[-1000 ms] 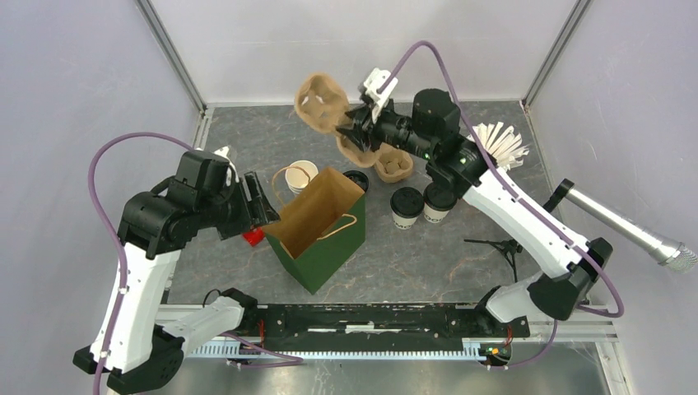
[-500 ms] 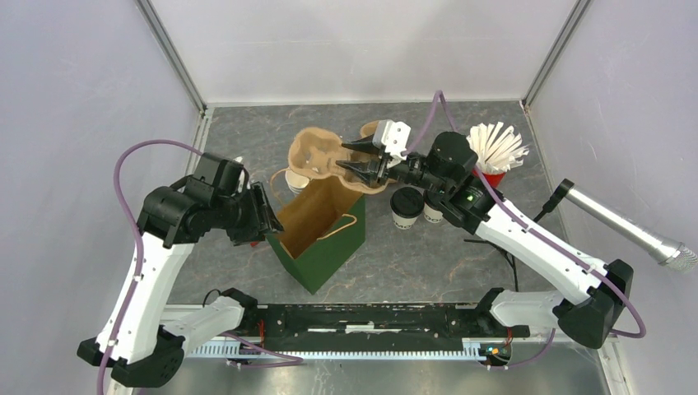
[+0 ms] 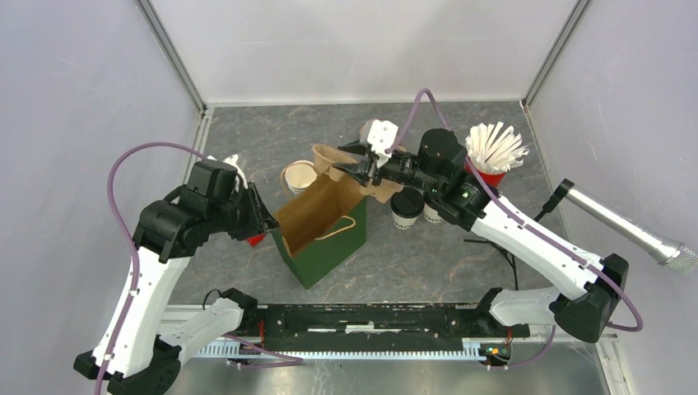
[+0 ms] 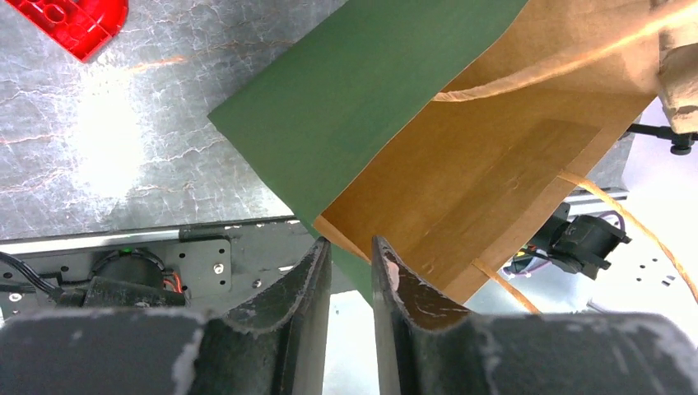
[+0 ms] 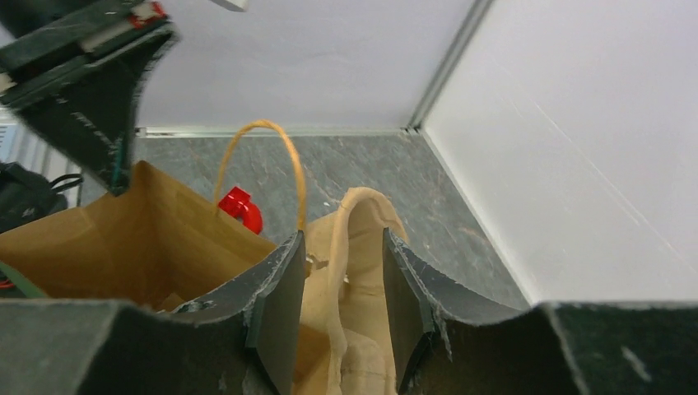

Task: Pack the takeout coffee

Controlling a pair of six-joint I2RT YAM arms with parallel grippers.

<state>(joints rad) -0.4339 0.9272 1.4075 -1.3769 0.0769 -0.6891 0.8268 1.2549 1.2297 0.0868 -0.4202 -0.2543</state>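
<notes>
A takeout coffee, a white printed cup with a black lid, stands on the table right of the green paper bag. A second lidded cup is mostly hidden under my right arm. My left gripper is shut on the bag's left rim; in the left wrist view the bag's edge sits between the fingertips. My right gripper is shut on a brown pulp cup carrier at the bag's far rim. In the right wrist view the carrier hangs beside the bag's open mouth.
A stack of plain white cups stands just behind the bag. A red cup of white straws is at the back right. A small red object lies left of the bag. A microphone juts in from the right.
My right gripper has brought the carrier from just behind the bag to its far rim. My left gripper stays on the bag, which shifted slightly.
</notes>
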